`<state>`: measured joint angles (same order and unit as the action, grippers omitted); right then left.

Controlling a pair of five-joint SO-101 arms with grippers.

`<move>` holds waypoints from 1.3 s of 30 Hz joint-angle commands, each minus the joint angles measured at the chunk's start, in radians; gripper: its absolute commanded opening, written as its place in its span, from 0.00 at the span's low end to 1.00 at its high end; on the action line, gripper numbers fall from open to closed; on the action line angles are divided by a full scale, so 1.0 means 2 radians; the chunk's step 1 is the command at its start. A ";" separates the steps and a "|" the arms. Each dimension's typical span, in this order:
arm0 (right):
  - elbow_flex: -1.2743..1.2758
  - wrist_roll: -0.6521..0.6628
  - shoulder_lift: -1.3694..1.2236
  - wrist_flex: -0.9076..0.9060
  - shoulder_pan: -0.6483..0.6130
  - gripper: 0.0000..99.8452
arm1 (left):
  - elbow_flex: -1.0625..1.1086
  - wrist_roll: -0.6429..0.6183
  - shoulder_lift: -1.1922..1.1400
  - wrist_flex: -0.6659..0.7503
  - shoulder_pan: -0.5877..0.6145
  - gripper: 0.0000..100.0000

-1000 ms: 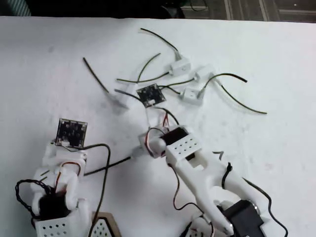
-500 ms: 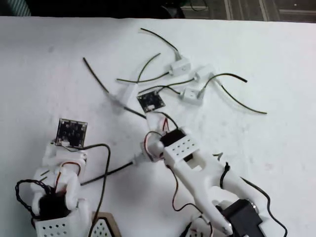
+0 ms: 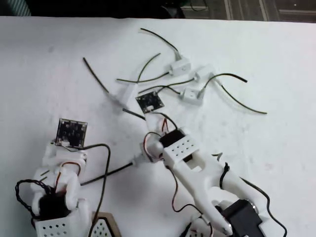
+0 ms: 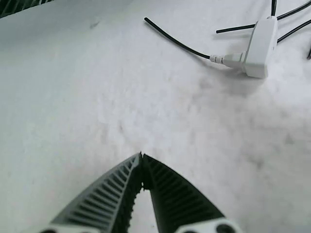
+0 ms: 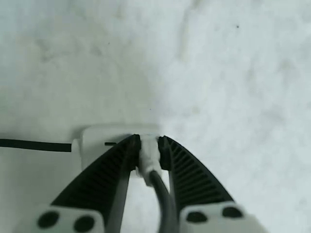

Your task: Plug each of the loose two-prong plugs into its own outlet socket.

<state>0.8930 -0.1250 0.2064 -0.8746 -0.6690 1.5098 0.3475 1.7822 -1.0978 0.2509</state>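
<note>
My right gripper is shut on a white two-prong plug whose black cord runs back between the fingers. The plug's front end is up against a white outlet socket with a black cord leaving its side. In the high view that socket lies just left of the right arm's wrist, which hides the fingertips. My left gripper is shut and empty, low over bare table. Beyond it lies another white socket with its cord.
Three more white sockets with black cords lie at the far centre. A black cord runs between the two arms. A wooden piece sits at the near edge. Bare table spreads to the far left.
The right arm's wrist has drawn back a little toward the near edge, and the white socket beside it has shifted a little nearer too. The left arm has not moved.
</note>
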 commanded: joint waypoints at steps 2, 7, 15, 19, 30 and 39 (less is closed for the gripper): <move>0.025 0.002 -0.010 -0.032 -0.041 0.02 | -0.002 0.004 0.003 0.009 0.005 0.02; 0.008 0.002 -0.009 -0.038 -0.047 0.04 | -0.002 0.004 0.003 0.010 0.005 0.02; -0.027 0.002 0.093 -0.129 -0.048 0.25 | -0.002 0.004 0.003 0.009 0.005 0.02; -0.024 0.002 0.152 -0.135 -0.048 0.21 | -0.002 0.004 0.003 0.009 0.005 0.02; -0.023 0.002 0.164 -0.087 -0.048 0.15 | -0.001 0.004 0.003 0.009 0.005 0.02; 0.055 0.002 0.164 -0.014 -0.048 0.09 | -0.001 0.004 0.003 0.009 0.005 0.02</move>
<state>0.9820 -0.1220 0.5025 -0.9574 -0.7641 1.5129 0.3475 1.7822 -1.0978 0.2509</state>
